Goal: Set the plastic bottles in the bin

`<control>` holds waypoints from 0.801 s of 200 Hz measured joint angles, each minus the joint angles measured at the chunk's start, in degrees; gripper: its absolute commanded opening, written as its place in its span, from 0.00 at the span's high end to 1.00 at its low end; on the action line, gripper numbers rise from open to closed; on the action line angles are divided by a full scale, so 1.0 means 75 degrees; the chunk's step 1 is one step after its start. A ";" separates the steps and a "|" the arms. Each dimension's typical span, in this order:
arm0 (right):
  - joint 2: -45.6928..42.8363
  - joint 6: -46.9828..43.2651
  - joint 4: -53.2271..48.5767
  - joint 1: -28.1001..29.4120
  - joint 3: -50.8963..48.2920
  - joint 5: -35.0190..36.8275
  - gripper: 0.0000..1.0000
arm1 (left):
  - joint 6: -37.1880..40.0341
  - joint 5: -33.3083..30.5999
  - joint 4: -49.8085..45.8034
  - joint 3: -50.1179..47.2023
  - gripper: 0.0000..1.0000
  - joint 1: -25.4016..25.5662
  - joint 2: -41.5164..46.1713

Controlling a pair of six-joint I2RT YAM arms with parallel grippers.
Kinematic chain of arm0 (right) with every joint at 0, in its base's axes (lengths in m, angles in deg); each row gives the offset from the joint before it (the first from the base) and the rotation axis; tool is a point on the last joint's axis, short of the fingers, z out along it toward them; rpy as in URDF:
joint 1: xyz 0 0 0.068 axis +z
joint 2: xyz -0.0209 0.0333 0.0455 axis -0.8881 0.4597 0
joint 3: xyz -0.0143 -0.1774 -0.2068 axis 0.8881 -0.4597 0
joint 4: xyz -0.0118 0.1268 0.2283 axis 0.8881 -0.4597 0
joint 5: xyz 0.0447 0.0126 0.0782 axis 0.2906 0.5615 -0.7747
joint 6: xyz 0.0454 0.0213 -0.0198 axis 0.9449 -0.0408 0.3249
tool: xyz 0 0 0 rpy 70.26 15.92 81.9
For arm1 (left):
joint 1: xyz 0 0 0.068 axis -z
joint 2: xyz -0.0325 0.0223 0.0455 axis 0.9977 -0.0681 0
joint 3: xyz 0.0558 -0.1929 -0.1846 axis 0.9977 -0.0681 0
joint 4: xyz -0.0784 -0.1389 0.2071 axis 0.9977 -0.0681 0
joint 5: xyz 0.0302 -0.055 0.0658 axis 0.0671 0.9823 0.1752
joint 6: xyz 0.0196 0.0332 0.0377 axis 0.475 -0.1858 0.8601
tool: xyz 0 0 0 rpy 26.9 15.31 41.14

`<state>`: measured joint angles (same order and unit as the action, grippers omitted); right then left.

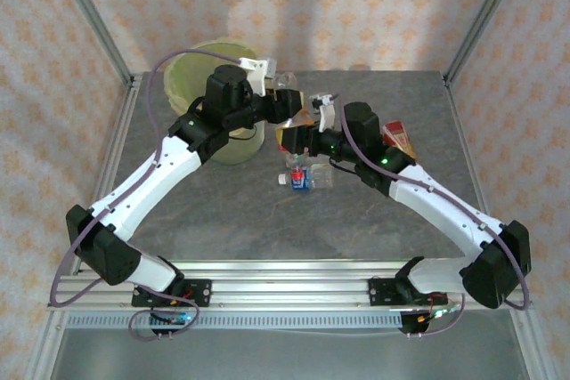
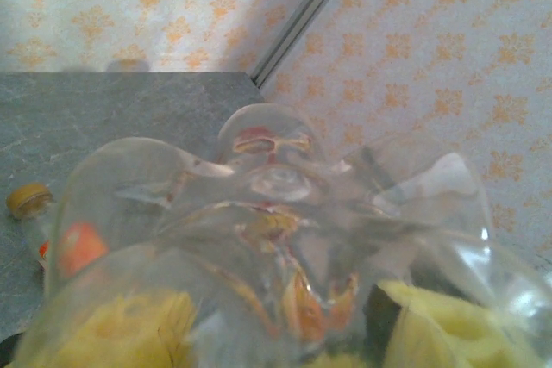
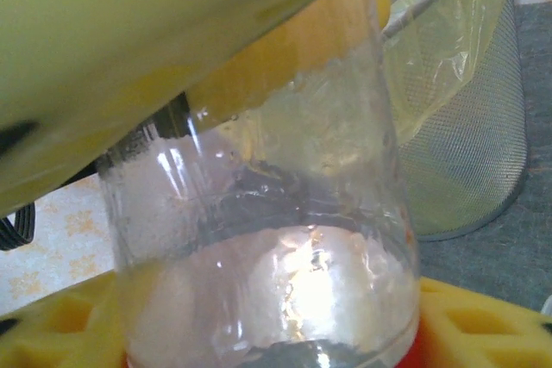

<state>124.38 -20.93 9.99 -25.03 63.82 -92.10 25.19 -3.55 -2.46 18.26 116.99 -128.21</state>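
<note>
Clear crumpled plastic bottle (image 2: 276, 213) hangs above mid-desk betw. both arms, just right of round bin w/ yellow-green bag liner (image 1: 191, 73). Left pincer (image 1: 287, 106): pads clamped on it. Right pincer (image 1: 296, 135): pads flank its base; gripping or loose, we cannot tell. We judge a hand-over, since left arm sits nearer bin. Blue-label bottle (image 1: 303, 177) lies on grey desk (image 1: 267, 229).

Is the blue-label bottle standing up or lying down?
Lying down. The blue-label bottle rests on its side on the table, white cap pointing left.
</note>
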 measured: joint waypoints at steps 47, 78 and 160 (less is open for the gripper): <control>-0.0085 -0.0076 -0.0405 0.0032 0.0306 0.0117 0.01 | 0.0344 -0.0571 -0.0204 0.0338 0.70 0.0015 0.0026; -0.0568 -0.0090 -0.0898 0.0032 0.0318 0.0446 0.01 | 0.0758 -0.0953 -0.0595 0.1314 0.73 -0.0198 0.0026; -0.2215 -0.0105 -0.1609 0.0032 0.0207 0.1865 0.01 | 0.2495 -0.1947 -0.0892 0.3611 0.73 -0.1976 -0.0326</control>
<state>107.76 -21.72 -2.08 -24.79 65.37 -78.11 43.90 -18.15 -9.14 45.34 102.17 -130.66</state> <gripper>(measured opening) 0.990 0.508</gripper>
